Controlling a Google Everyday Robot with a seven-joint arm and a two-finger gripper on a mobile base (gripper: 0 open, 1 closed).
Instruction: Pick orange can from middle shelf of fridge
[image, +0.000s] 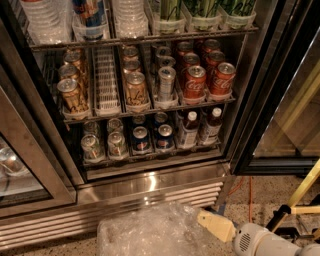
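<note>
Two lanes of the middle shelf (150, 111), a wire rack with a steel front rail, carry brownish-orange soda cans with dark script and silver lids. The front orange can (72, 95) of the far-left lane stands upright at the rail, with two like it in file behind. A second file (136, 89) stands in the third lane from the left. Between these files lies a white ribbed plastic lane (106, 80). To the right follow a silver-grey can (166, 83) and two files of red Coca-Cola cans (194, 82). The tall glass-door fridge (150, 181) of stainless steel has a louvred grille (100, 214) at its base; its upper shelf bears clear plastic bottles (129, 17), its lower shelf small cans and dark bottles (189, 127). The cream-coloured end effector (214, 225) on its white wrist sits low at the lower right of the view, near the floor, just beside a crumpled clear plastic sheet (145, 232) and well apart from the orange cans; whether it is apart or together cannot be told
</note>
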